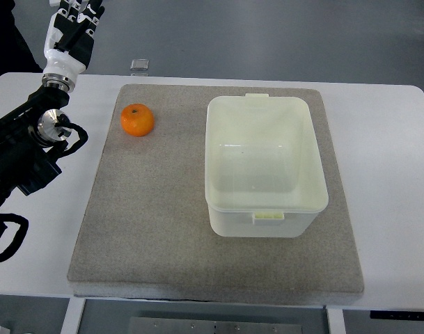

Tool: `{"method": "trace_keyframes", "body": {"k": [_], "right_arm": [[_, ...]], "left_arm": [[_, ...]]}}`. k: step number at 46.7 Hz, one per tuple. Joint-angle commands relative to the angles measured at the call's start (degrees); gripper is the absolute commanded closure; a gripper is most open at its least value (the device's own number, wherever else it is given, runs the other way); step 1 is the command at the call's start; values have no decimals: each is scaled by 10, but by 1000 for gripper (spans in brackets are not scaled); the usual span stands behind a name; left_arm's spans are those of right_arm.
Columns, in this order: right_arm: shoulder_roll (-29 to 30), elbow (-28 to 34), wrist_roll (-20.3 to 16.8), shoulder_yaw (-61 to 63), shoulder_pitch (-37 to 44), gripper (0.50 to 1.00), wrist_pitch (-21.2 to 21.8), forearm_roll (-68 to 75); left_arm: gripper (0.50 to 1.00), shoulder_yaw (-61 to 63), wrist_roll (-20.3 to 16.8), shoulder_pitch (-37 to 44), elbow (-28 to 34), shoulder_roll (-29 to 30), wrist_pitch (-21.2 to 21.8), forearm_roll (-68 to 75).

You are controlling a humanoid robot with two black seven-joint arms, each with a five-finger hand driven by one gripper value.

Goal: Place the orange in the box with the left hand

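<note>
One arm only is in play, the left, coming in low across the table (30, 264) edge and reaching up and away. Nearest me the grey mat (149, 236) lies bare. On its right half sits the box (266, 209), lidless and empty, ready to receive. Further back, near the mat's left corner, rests the orange (137, 120), untouched. Beyond that the left hand (72, 24) hangs past the table, cut by the frame; its fingers are spread open, holding nothing.
</note>
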Motion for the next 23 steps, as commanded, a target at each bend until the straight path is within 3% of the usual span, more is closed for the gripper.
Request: {"method": "trace_keyframes", "body": {"k": [1,23], "right_arm": [[0,0,0,0,0,568,0,0],[0,0,0,0,1,568,0,1]], "left_arm": [[504,-1,-1,0,0,0,0,-2],[504,-2,-3,-3,2,0,4,-4]]}}
